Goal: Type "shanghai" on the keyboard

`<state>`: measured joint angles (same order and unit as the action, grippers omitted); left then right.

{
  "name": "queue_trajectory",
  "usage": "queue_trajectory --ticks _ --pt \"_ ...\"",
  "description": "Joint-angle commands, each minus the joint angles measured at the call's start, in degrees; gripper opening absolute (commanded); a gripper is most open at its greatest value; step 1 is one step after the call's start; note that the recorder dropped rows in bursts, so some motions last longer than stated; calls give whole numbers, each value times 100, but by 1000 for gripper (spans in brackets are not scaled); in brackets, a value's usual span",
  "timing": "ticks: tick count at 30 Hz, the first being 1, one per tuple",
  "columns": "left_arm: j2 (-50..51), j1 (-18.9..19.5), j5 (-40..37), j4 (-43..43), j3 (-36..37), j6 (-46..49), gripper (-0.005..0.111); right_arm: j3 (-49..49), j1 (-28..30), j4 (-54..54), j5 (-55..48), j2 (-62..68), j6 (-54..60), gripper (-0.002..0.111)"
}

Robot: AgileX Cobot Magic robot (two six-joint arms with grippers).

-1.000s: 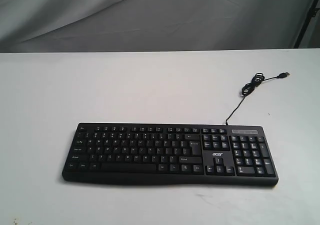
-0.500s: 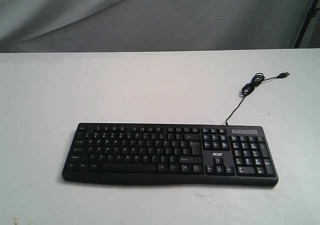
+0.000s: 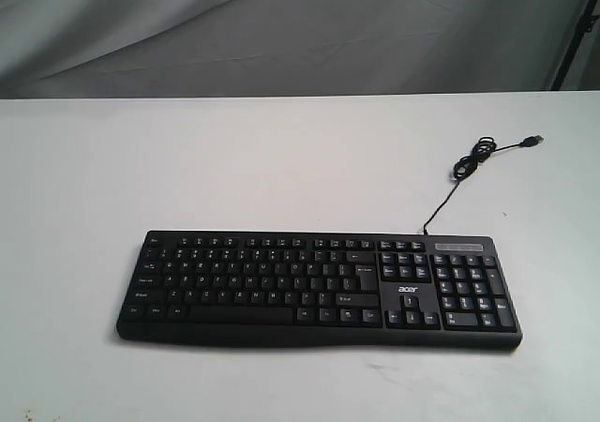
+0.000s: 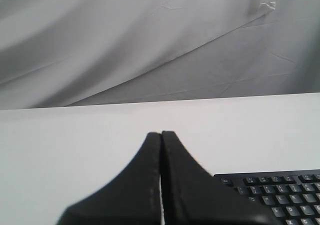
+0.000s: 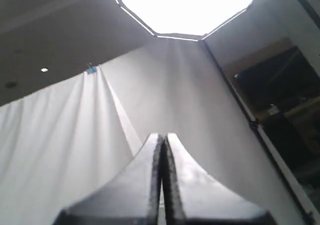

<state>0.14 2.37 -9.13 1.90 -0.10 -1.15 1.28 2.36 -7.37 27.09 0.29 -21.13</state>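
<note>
Left hand (image 4: 161, 134) is pressed closed on nothing, hovering near a corner of the keyboard (image 3: 319, 286); right hand (image 5: 161, 136) is likewise closed and empty, aimed up at draped cloth (image 5: 60, 150); no key is touched, so typing looks unstarted; the keyboard lies flat on the smooth white worktop (image 3: 281, 159): matte black plastic, white legends, thin cable (image 3: 457, 180) curling away.

White table (image 3: 281, 159) before a creased grey cloth backdrop (image 3: 281, 28), bright ceiling panel (image 5: 182, 5) overhead

White "acer" logo (image 3: 409, 291) on the keyboard (image 3: 281, 286), above arrow keys (image 3: 411, 317); legends illegible.
</note>
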Motion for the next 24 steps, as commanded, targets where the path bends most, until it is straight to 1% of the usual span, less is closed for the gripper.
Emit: queue_trajectory --ticks 1,3,6,12,15,17,19,21,22,24 --pt "-14 -37 34 0 10 -15 0 896 41 737 35 456 -719 0" --pt "-14 -37 34 0 10 -15 0 1391 41 995 -165 1001 -818 0" --pt "-14 -37 34 0 10 -15 0 2406 41 1562 -484 2035 -818 0" --pt "-14 -37 34 0 10 -15 0 4482 17 2730 -1678 4201 -896 0" --pt "-14 -37 34 0 10 -15 0 5729 -160 3376 -2777 5263 -740 0" --pt "-14 -37 34 0 10 -15 0 6622 -415 3636 -3814 5887 -381 0" --pt "-14 -37 34 0 10 -15 0 7412 -747 3443 -4979 6413 202 0" --pt "-14 -37 34 0 10 -15 0 8168 -985 2833 -6029 6960 1200 0" --pt "-14 -37 34 0 10 -15 0 8424 -1051 2422 -6373 7163 1909 0" --pt "-14 -37 34 0 10 -15 0 8947 -1130 937 -7107 7629 3543 0"
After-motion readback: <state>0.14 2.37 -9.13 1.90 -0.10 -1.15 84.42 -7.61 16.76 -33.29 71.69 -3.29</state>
